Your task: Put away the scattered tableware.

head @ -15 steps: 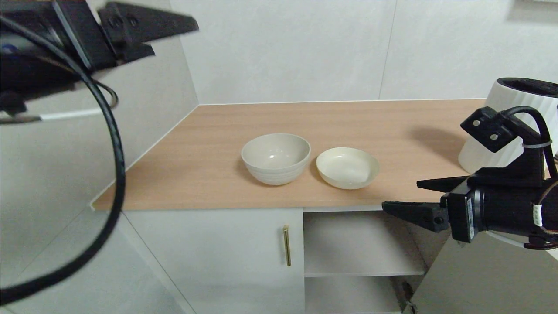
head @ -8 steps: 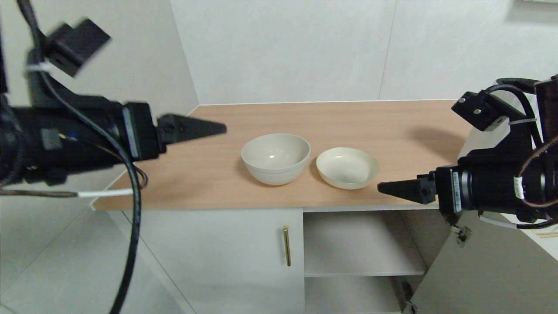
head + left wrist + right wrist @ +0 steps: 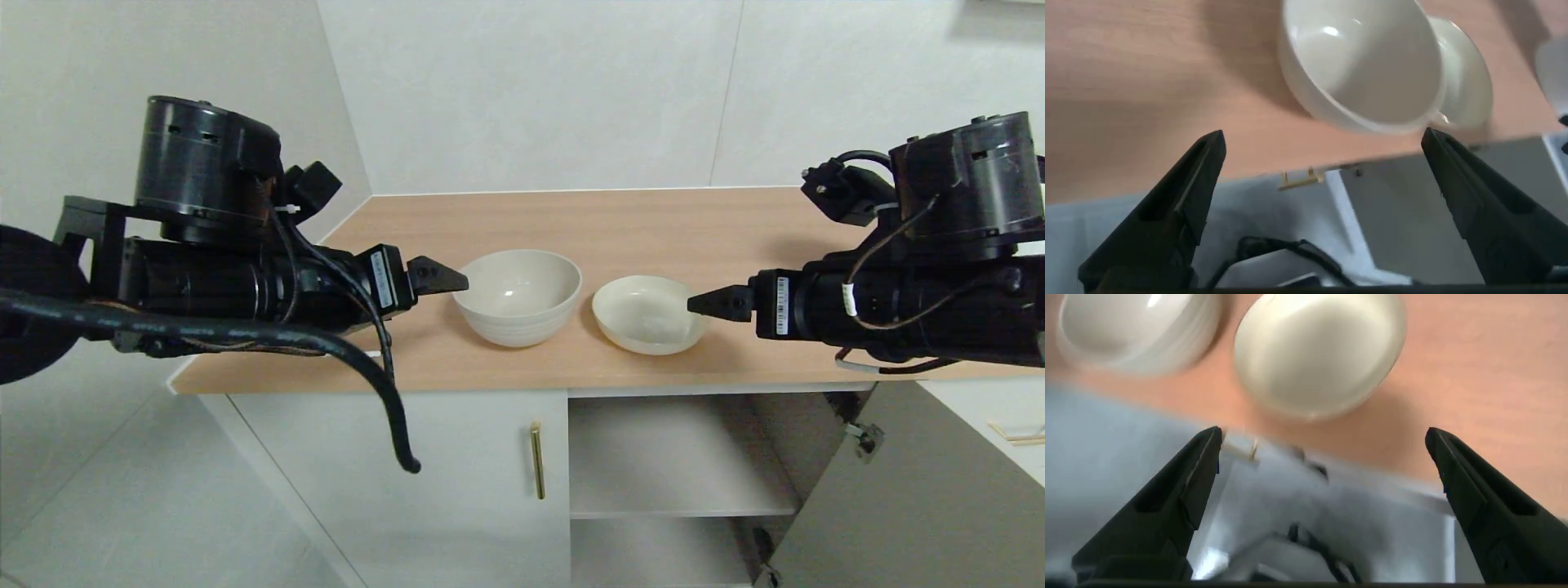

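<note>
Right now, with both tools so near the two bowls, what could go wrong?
1. The deep bowl and the shallow bowl stand close together, so the open left tool or right tool may push one into the other.
2. Both sit near the front edge of the counter; a slip could drop one.
3. The open cupboard door below the right arm might be hit.

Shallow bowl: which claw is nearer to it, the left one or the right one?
Right. The right claw is open, by the right rim of the shallow bowl. The left claw is farther off, at the left side of the deep bowl, which stands between them.
</note>
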### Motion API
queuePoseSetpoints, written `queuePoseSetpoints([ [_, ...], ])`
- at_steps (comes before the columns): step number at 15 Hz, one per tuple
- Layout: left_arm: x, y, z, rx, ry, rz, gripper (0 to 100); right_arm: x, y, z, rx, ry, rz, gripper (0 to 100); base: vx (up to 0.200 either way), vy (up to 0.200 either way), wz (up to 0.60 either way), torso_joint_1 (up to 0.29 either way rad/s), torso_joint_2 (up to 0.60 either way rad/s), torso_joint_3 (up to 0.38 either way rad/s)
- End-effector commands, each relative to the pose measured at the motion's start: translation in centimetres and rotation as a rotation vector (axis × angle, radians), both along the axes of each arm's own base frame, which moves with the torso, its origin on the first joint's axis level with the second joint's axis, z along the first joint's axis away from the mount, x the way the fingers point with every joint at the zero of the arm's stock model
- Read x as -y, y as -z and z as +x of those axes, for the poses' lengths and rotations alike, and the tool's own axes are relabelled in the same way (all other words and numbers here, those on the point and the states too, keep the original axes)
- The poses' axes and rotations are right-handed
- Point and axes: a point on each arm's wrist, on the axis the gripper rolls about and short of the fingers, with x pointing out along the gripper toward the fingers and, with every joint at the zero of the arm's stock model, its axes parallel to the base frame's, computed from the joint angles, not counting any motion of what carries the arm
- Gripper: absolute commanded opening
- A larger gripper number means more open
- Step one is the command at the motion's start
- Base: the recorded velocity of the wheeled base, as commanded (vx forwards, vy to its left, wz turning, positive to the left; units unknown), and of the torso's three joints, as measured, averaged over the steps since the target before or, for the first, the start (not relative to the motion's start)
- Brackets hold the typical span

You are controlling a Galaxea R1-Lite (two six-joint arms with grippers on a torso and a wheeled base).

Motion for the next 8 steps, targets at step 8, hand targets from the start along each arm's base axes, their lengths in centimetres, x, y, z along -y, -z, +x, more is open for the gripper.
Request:
queuePoseSetpoints([
  [8,2.0,1.6,4.9,-0.063,-0.149,-0.108,100,-1.0,1.7,2.4,0.006,0.088,-0.003,100,0.000,0.000,0.00,0.000,0.00,0.000],
])
